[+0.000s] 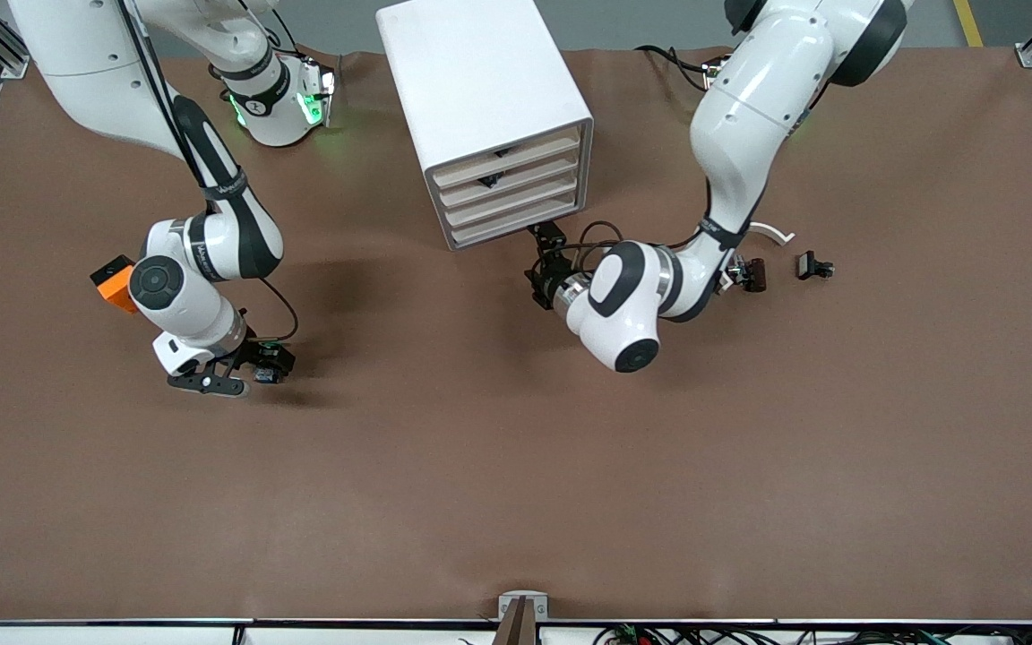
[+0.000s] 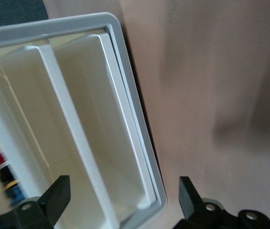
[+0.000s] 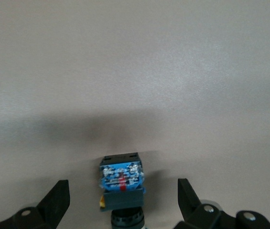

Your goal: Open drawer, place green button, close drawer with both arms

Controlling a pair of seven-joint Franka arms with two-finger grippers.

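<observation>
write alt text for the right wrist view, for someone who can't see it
The right gripper is open, its two black fingers on either side of the button, which lies on the brown table with its blue base showing.

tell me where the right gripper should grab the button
Probably across the button's blocky blue-and-black body, coming straight down. It lies on its side on the table, between the open fingers of the right gripper, so its flat sides already face them.

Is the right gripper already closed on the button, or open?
Open. In the right wrist view the fingertips stand apart on either side of the button, neither touching it, over the table.
</observation>
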